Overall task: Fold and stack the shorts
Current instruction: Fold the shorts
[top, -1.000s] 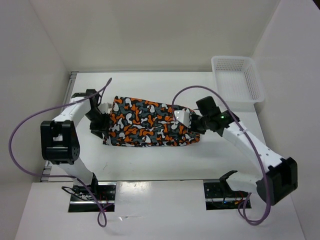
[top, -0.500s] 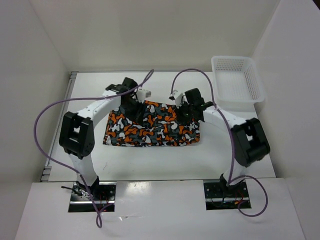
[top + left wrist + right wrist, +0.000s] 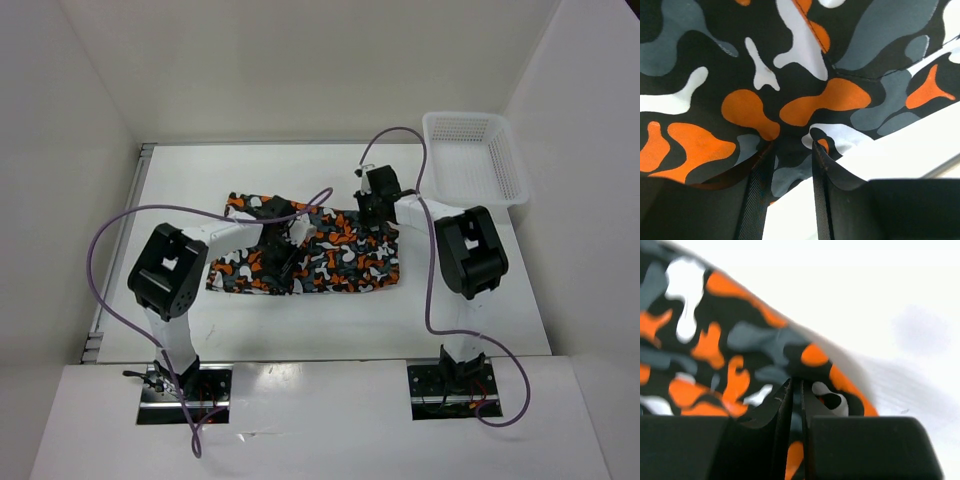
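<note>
Across the middle of the white counter [image 3: 470, 290] lie the shorts [image 3: 335, 262], spread wide from left to right, their near edge running fairly straight and their far left corner flat on the surface. Bare counter shows on every side of them: a broad strip toward the arm bases, a band along the far wall, and a margin at the left. At the far right corner stands a white mesh basket [image 3: 474, 117], apart from the cloth. Both arms are bent over the shorts. The left claw [image 3: 281, 262] sits over the left-middle of the cloth; its wrist view shows the left claw [image 3: 792, 145] partly open above flat cloth, the print lying smooth by the fingers and white counter visible beyond the edge of the fabric. The right claw [image 3: 368, 212] is at the far right edge of the shorts, and close up the right claw [image 3: 796, 382] is closed to a thin slit, just above the cloth near that edge
</note>
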